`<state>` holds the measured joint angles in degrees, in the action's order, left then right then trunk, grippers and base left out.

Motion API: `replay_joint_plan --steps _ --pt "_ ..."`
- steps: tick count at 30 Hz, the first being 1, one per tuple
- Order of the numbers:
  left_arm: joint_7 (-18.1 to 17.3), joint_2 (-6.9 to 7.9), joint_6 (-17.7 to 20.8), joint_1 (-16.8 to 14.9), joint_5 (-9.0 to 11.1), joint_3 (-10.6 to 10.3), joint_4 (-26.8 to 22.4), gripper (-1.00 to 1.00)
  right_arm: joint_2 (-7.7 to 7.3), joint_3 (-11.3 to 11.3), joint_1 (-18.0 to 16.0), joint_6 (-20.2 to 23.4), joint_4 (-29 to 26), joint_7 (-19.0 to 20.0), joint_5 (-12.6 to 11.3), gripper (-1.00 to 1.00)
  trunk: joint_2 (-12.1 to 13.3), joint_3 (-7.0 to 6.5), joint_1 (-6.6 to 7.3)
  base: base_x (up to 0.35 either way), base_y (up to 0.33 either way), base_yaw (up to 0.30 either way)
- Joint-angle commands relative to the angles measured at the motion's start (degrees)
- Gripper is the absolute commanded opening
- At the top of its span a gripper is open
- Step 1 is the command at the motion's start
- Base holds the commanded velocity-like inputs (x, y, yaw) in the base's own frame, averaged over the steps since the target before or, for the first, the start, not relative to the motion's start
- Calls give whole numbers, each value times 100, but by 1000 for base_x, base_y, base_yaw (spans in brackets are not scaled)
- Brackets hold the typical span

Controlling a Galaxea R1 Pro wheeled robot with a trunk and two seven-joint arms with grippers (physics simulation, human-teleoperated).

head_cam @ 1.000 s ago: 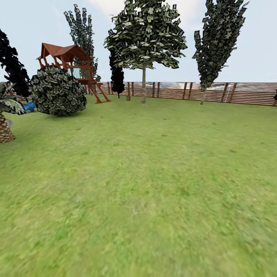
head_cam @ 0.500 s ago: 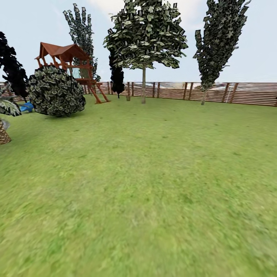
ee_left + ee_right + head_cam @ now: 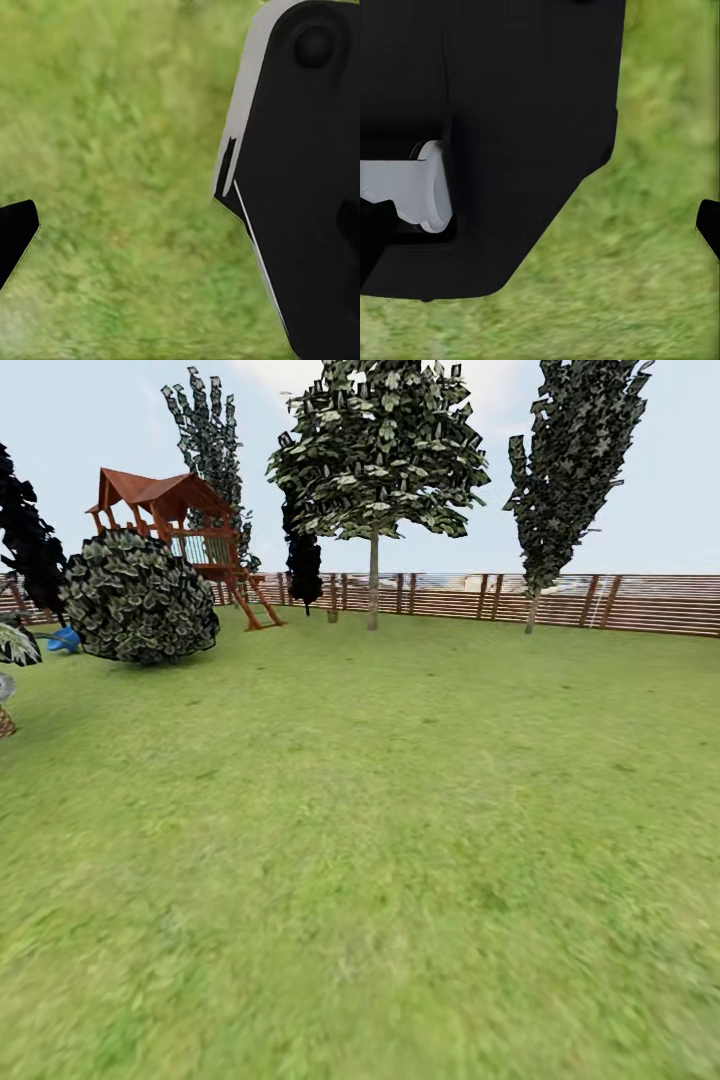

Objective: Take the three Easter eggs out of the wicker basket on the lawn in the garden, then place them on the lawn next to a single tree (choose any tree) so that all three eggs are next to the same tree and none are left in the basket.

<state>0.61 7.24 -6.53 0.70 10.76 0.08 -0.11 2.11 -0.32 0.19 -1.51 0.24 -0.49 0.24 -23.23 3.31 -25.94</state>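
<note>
Eggs and their basket are nowhere on the open lawn (image 3: 380, 840) ahead, so I judge the robot is searching and must turn to find them; the left claw is apart.

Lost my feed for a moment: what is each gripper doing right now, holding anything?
Left gripper: open, nothing between the fingers, just lawn below.
Right gripper: cannot be told; a dark robot part blocks much of the right wrist view.
</note>
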Motion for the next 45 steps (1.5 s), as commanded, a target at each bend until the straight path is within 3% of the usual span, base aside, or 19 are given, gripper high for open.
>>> replay_joint_plan --steps 1,45 --pt "4 21 -16 3 25 -5 0 100 0 -3 -2 -14 3 -6 2 100 -9 9 -6 333 -5 0" --pt "0 41 -14 -9 1 -32 -10 100 0 -3 -2 -16 3 -4 2 100 -9 9 -6 337 -19 0"
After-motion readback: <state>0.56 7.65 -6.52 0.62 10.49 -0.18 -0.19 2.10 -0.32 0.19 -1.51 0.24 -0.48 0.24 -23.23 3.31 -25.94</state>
